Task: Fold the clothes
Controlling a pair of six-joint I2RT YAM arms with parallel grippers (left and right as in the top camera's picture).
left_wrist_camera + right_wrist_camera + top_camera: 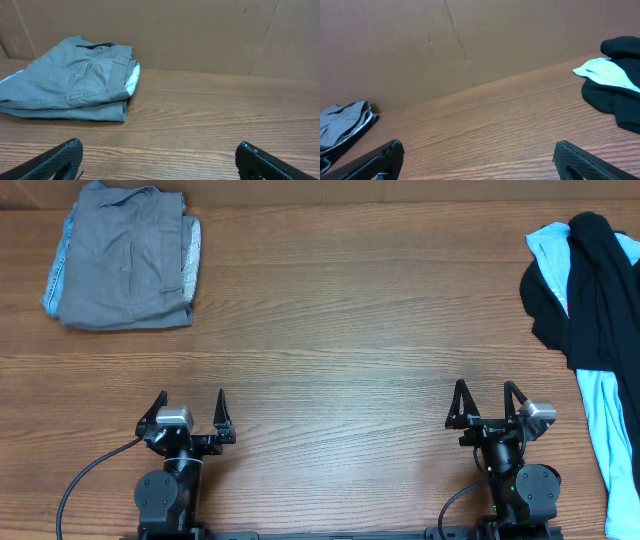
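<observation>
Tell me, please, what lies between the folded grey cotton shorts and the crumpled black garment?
Only bare wooden tabletop, as the overhead view shows; the folded grey cotton shorts sit far left, the crumpled black garment far right.

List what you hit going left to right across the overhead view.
grey shorts → left gripper → right gripper → heap of black and pale-blue clothes

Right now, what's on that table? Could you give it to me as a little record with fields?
Folded: grey shorts, far left corner
Unfolded: black garment heaped with a pale-blue garment, right edge
Left claw: open, empty, near edge
Right claw: open, empty, near edge
Surface: brown wooden table
</observation>
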